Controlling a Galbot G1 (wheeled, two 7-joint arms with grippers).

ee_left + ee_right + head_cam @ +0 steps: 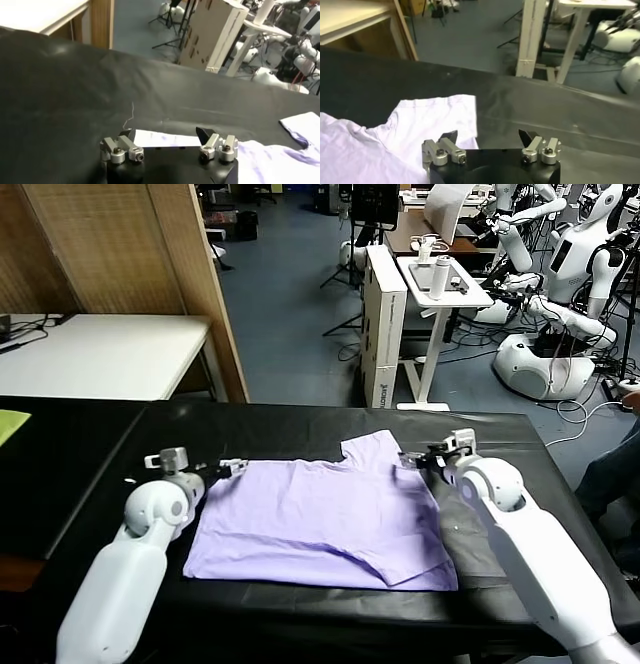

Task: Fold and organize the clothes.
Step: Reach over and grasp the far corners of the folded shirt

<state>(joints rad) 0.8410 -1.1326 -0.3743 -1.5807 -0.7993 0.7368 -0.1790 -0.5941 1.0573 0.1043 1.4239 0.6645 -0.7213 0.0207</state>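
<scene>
Black table (300, 424): both hands (232, 468) (420, 456) wide open, flanking T-shirt (320, 524).

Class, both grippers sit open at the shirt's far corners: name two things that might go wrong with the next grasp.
1. The left gripper is at the T-shirt hem corner; closing may also pinch the black table cover.
2. The right gripper sits beside the sleeve, so it may fold crooked.
</scene>
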